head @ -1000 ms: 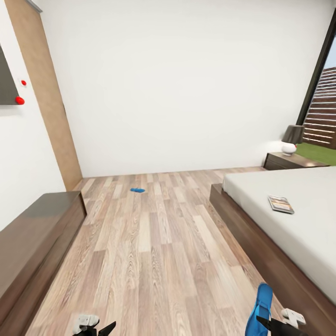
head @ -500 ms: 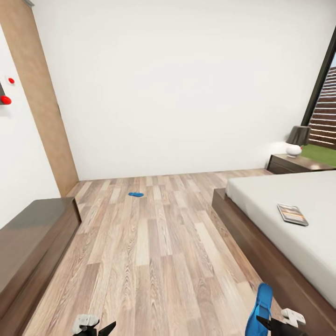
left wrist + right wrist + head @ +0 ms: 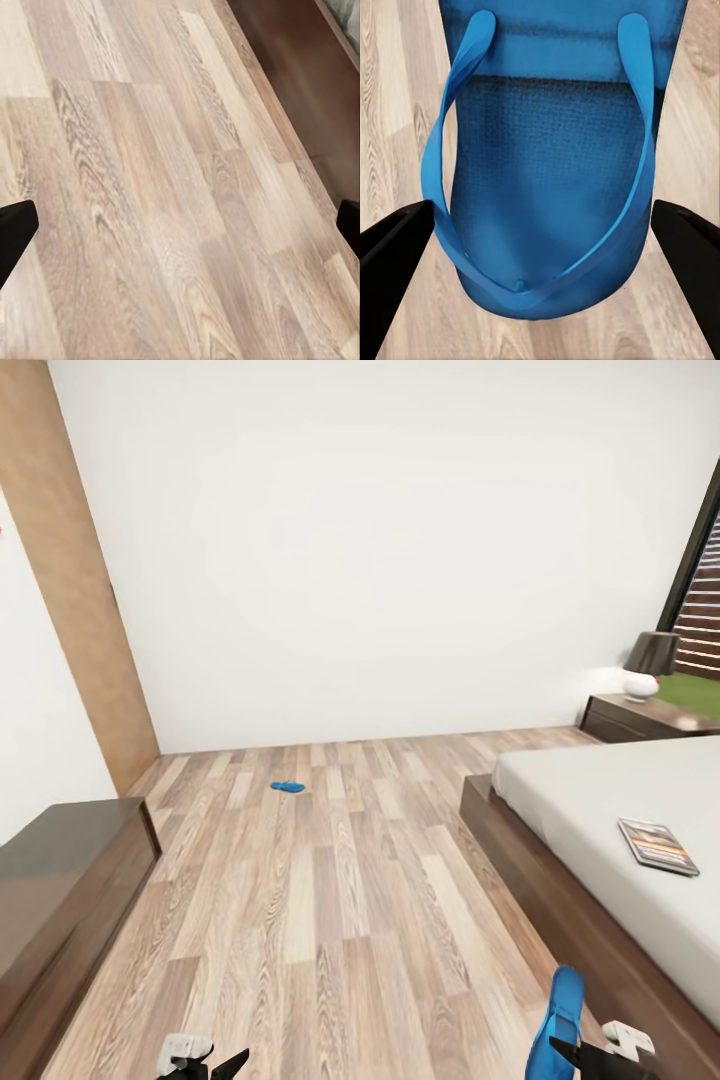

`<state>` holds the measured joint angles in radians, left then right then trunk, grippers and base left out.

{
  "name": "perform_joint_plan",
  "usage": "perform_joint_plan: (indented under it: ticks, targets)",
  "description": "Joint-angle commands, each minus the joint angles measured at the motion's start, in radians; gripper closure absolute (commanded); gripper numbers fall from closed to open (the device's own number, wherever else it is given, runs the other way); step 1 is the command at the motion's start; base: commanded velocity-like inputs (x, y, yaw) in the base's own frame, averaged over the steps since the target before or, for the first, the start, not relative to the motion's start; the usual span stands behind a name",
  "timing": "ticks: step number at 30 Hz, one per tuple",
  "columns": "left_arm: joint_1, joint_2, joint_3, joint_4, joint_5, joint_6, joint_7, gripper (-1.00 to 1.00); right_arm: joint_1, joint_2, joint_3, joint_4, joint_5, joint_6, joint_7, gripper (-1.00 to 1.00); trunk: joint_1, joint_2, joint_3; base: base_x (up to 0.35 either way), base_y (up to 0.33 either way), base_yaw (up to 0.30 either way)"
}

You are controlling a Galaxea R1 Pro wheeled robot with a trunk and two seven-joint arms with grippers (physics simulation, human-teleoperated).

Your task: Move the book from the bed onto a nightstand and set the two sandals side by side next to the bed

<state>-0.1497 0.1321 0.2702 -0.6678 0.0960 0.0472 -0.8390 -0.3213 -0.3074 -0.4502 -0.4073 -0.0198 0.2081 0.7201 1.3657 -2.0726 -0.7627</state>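
One sandal point(image 3: 560, 1020) rides in the right gripper point(image 3: 585, 1055), its blue sole hanging toe-down at the bottom of the head view, just off the dark frame of the bed point(image 3: 600, 790). From the right wrist camera the sandal point(image 3: 547, 180) sits between the two black fingers point(image 3: 394, 255), straps facing the lens, and the jaws look closed on its edges, though the contact itself is hard to make out. The other sandal point(image 3: 287, 787) lies far across the plank floor point(image 3: 330, 900), near the white wall, well apart from the bed. The left gripper point(image 3: 205, 1060) hangs empty with its fingers spread, only bare boards between them in its wrist view. The book point(image 3: 657, 846) rests on the mattress, and a nightstand point(image 3: 640, 717) with a lamp point(image 3: 648, 666) stands beyond. The judgement here: set this sandal down flat beside the bed frame, sole down and parallel to it, leaving room alongside for its mate, then fetch the far one with the free left arm.
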Motion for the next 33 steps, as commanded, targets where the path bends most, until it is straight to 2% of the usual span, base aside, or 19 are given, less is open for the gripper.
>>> perform_joint_plan:
  ticks: [1,33]
  targets:
    - [-0.001,0.000,0.001,0.001,0.005,0.005,-0.005,-1.00,-0.001,0.001,-0.007,0.000,-0.003,0.010,0.005,1.00,0.000,0.000,-0.001,0.326,0.000,0.000]
    - [-0.001,0.000,0.000,0.001,0.005,0.005,-0.004,-1.00,-0.001,0.001,-0.007,0.000,-0.003,0.010,0.005,1.00,0.000,0.000,-0.001,0.326,0.000,0.000]
